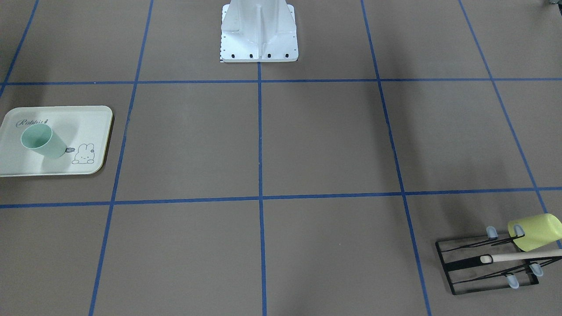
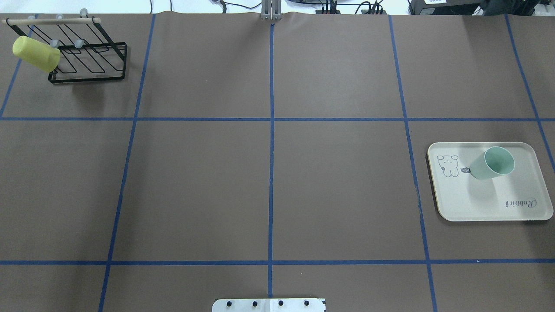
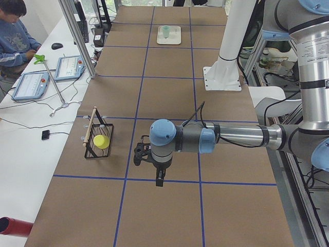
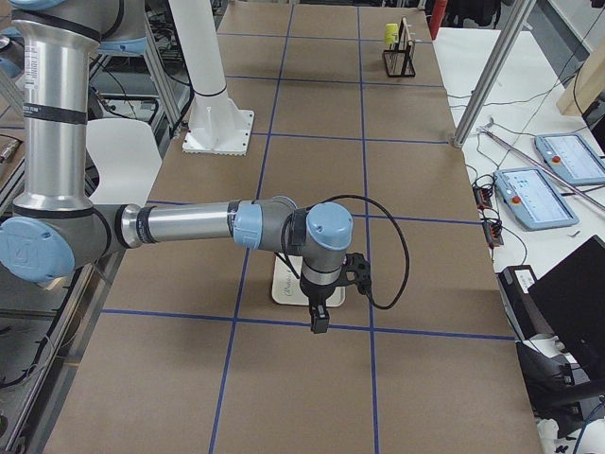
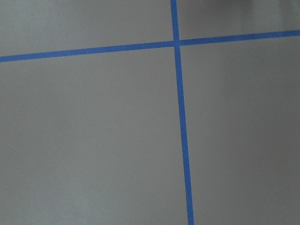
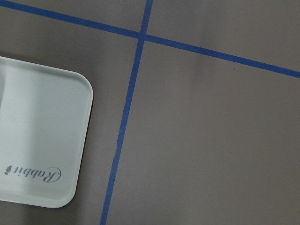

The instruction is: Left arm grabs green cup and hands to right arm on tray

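The pale mint-green cup (image 1: 42, 141) stands on the cream-white tray (image 1: 90, 125) with no gripper near it. Cup (image 2: 492, 163) and tray (image 2: 477, 203) lie at the right in the overhead view and far off in the exterior left view (image 3: 166, 32). The left gripper (image 3: 159, 180) hangs high over the table, fingers down, seen only in the exterior left view. The right gripper (image 4: 319, 322) hangs beyond the tray's edge (image 4: 284, 289), seen only in the exterior right view. I cannot tell whether either is open or shut. The right wrist view shows a tray corner (image 6: 42, 140).
A yellow-green cup (image 2: 37, 54) hangs on a black wire rack (image 2: 91, 65) with a wooden bar at the far left corner, also in the front view (image 1: 535, 231). The robot's white base (image 1: 259, 30) stands at the table's near edge. An operator (image 3: 13, 31) sits beyond the table.
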{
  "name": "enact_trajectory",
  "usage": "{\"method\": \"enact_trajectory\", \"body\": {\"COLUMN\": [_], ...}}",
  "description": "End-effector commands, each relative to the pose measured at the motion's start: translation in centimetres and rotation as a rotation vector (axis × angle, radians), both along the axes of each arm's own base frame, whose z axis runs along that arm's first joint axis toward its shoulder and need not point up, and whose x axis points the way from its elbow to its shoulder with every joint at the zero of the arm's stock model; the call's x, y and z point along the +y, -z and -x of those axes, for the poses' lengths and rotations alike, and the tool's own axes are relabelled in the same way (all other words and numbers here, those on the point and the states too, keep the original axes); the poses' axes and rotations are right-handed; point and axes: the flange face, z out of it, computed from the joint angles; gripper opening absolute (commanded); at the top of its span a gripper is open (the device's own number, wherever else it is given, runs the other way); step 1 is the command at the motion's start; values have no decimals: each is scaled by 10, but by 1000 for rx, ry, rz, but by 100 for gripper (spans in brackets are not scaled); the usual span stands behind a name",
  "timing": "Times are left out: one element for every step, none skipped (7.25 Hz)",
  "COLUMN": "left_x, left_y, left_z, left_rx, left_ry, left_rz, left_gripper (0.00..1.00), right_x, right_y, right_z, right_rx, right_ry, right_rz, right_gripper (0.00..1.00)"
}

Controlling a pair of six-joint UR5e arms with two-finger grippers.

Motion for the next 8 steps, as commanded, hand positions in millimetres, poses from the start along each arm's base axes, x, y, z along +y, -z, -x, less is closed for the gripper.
{"method": "enact_trajectory", "body": {"left_x": [-3,-4,-3,-3,0,2,2,-1], "left_y": [3,3,4,8,8,6,7,16], "left_z": [0,0,0,0,1,1,0,1], "left_rx": [0,0,0,1,-1,-1,-2,-9], "left_ry": [3,2,2,2,-1,-2,-4,-4], "left_rz": [-5,-6,-8,-17,-20,-15,-19,-59], "left_gripper": [100,100,100,100,100,100,100,100], "right_x": [0,0,0,0,0,0,0,0], "right_y": [0,0,-1,-1,-1,-1,-2,-2], "right_z": [2,2,2,2,2,2,2,3], "right_rx": [0,0,-2,-2,-2,-1,-1,-2], "right_ry": [6,6,10,11,12,15,15,16], "right_rz": [-2,-2,-1,-3,-3,-4,-3,-3], "right_gripper": [100,100,100,100,100,100,100,100]}}
